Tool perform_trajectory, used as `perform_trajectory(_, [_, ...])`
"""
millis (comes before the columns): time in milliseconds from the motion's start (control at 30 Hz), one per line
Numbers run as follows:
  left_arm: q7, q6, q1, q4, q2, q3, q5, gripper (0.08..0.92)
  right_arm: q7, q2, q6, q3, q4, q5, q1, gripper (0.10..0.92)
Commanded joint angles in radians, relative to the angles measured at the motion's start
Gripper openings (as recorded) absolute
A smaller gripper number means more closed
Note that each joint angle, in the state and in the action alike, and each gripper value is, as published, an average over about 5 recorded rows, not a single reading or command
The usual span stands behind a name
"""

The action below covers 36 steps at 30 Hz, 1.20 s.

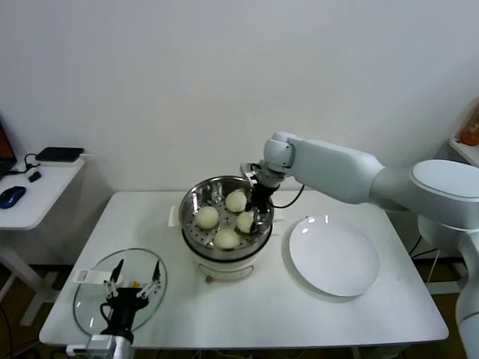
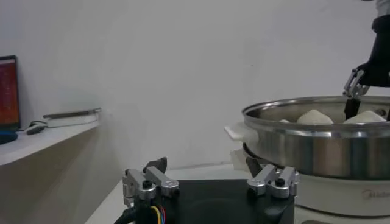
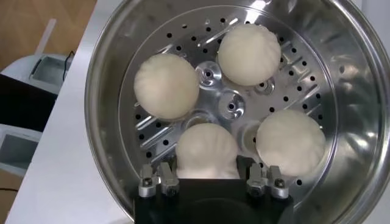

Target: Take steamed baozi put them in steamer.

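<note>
Straddling the fourth baozi (image 3: pixel 207 151) at the steamer's (image 1: pixel 196 196) three o'clock: right gripper (image 3: pixel 207 181), fingers parted, releasing; withdrawal straight up.

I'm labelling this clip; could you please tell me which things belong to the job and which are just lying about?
Job: four off-white dough buns; shiny steel steamer basket; right gripper around one bun.
Lying about: flat white plate; round glass lid; left gripper above it.

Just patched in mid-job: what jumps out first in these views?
Four steamed baozi sit in the shiny steamer at the table's centre, with the right end effector straddling one of them. The white plate right of it is bare, and the left end effector hangs open over the glass lid.
</note>
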Motion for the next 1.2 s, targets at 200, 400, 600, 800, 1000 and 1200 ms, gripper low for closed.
perform_trajectory(200, [-0.001,0.004,-0.005,-0.002,-0.002,0.001,0.002,0.823,-0.019,0.004,0.015,0.017,-0.028,0.001,-0.004,0.739])
perform_trajectory(400, [-0.001,0.006,-0.008,-0.001,-0.002,0.001,0.003,0.823,-0.027,0.008,0.018,0.031,-0.035,0.03,0.009,0.819])
perform_trajectory(600, [-0.001,0.006,-0.007,-0.002,-0.003,0.004,0.004,0.823,-0.045,0.007,0.024,0.048,-0.049,0.051,0.04,0.823])
perform_trajectory(800, [-0.001,0.006,-0.007,-0.005,-0.002,0.003,0.004,0.823,-0.048,-0.045,0.034,0.066,-0.022,0.1,0.097,0.823])
perform_trajectory(1000, [-0.001,0.007,-0.007,-0.009,-0.002,0.008,0.007,0.823,-0.009,-0.185,0.041,0.096,0.085,0.153,0.132,0.823])
perform_trajectory(1200, [-0.001,0.014,-0.008,-0.024,-0.003,0.02,0.021,0.823,0.034,-0.345,0.044,0.198,0.182,0.153,0.095,0.823])
